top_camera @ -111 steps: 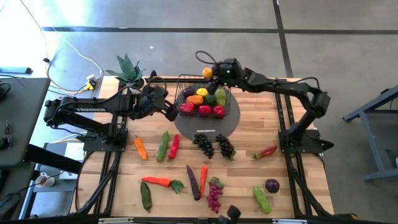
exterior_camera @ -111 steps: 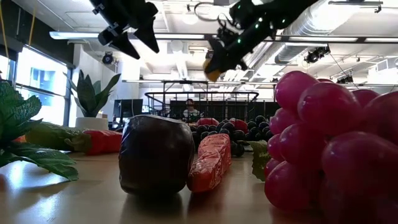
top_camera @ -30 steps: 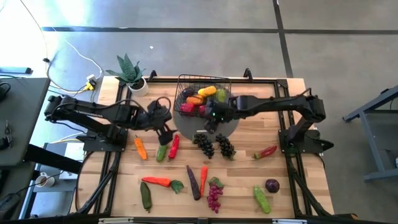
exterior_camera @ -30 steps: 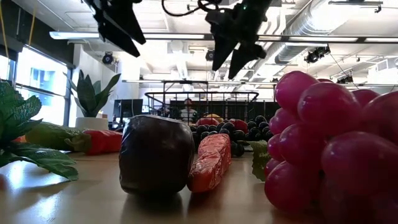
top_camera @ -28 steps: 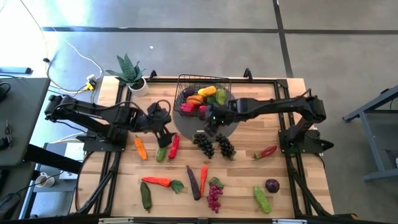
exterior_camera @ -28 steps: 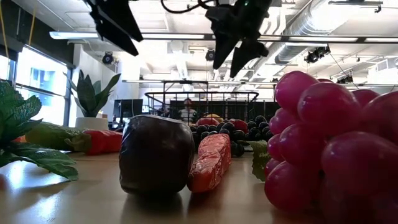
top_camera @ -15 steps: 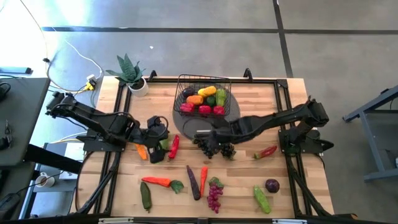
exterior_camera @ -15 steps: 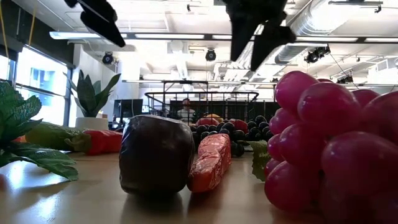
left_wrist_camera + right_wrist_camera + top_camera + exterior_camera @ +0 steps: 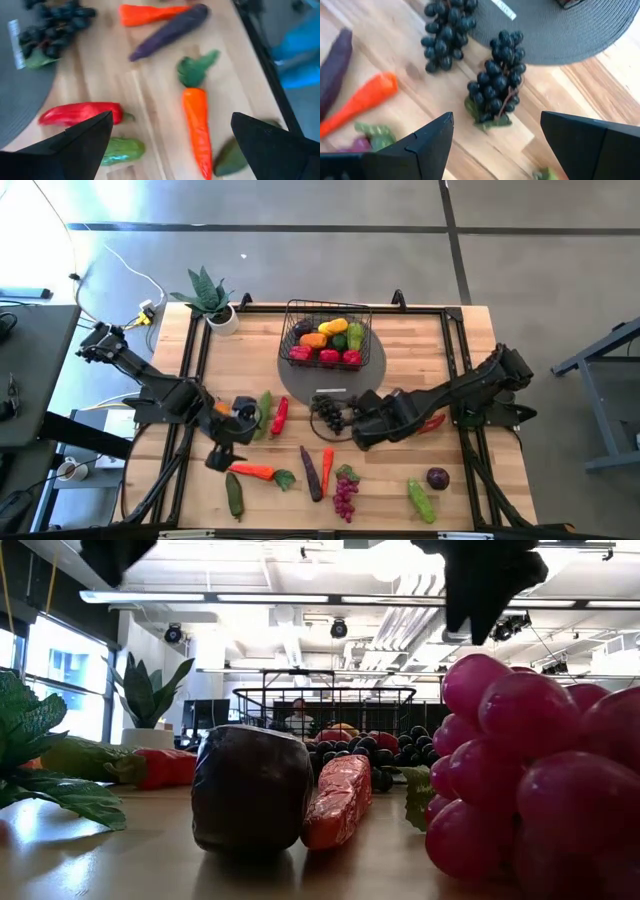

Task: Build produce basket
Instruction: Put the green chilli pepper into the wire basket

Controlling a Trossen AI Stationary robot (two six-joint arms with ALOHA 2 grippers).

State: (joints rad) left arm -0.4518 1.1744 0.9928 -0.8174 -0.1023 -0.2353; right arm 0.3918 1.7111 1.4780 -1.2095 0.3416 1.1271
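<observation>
1. The basket (image 9: 327, 333) stands on a flat grey round disc (image 9: 372, 370) near the middle of the bench's (image 9: 420, 350) far edge, already holding several pieces of produce (image 9: 330, 338): yellow, orange, green and red ones.
2. More toy fruit and vegetables lie loose on the bench between the disc and the near edge.
3. The left end effector (image 9: 222, 452) hovers over the left part of the bench, above an orange carrot (image 9: 197, 125) with a green leafy top; its fingers (image 9: 80, 140) are spread wide and hold nothing.
4. Near that carrot lie a red pepper (image 9: 80, 113), a green cucumber (image 9: 120, 151), a purple eggplant (image 9: 167, 31) and a second orange carrot (image 9: 145, 13).
5. The right end effector (image 9: 362, 435) hangs over the middle of the bench, just on the near side of the disc, above a bunch of dark grapes (image 9: 497, 85); its fingers (image 9: 427, 142) stand apart and empty.
6. A second dark bunch (image 9: 445, 32) lies just beside the first, touching the disc's rim.
7. In the low view a bunch of purple-red grapes (image 9: 530, 780) fills the right side, and what looks like the eggplant's dark end (image 9: 250, 790) sits beside a carrot.
8. A potted spiky plant (image 9: 207, 293) stands at the far left corner.
</observation>
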